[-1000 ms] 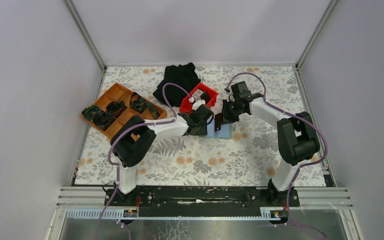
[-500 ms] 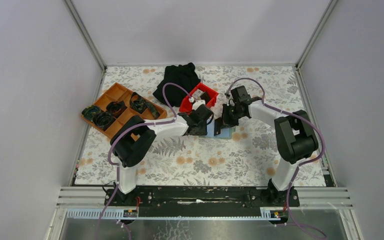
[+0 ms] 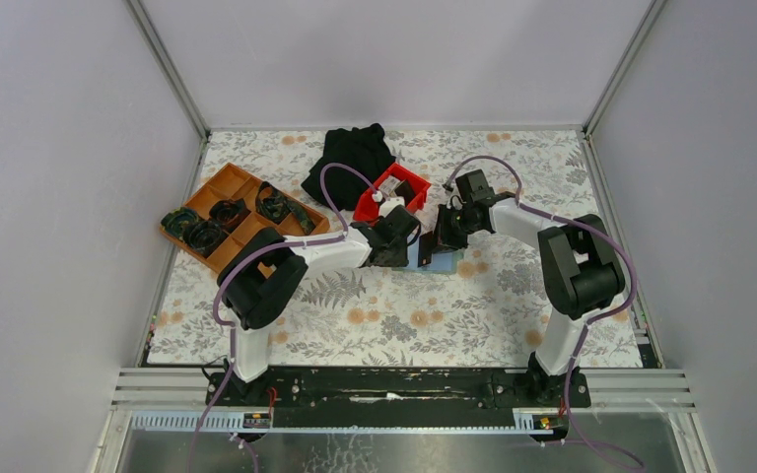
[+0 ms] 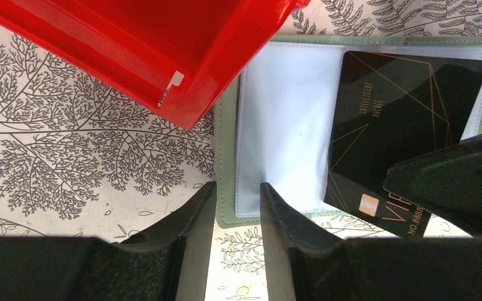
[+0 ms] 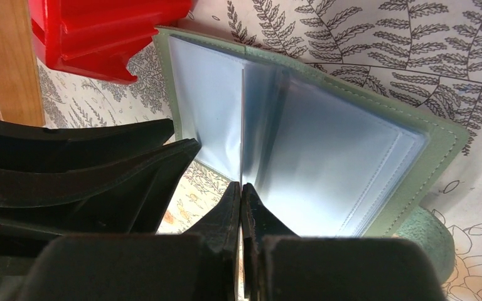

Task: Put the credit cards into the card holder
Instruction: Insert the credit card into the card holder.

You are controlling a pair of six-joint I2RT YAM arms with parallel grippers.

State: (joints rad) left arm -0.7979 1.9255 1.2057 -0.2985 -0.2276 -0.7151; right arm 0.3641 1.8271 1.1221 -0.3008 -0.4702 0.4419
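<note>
The card holder point(image 4: 226, 157) lies open on the patterned table, grey-green rim around pale clear sleeves; it also shows in the right wrist view point(image 5: 345, 163) and the top view point(image 3: 441, 260). My right gripper point(image 5: 242, 188) is shut on a black credit card point(image 4: 408, 106) with gold lines. It holds the card on edge point(image 5: 243, 125) over the holder's sleeves, lower corner at the holder's near edge. My left gripper point(image 4: 235, 194) is open by a narrow gap, its fingertips point(image 4: 204, 207) straddling the holder's near left corner. Other card-like things are visible in the red bin.
A red plastic bin point(image 3: 391, 192) sits just behind the holder and overlaps its far left corner point(image 4: 163, 44). An orange compartment tray point(image 3: 227, 212) stands at the left, a black cloth point(image 3: 355, 153) at the back. Both arms crowd the table's middle.
My right gripper has shifted slightly left and nearer with the black card, bringing it closer over the holder. The left arm has barely moved.
</note>
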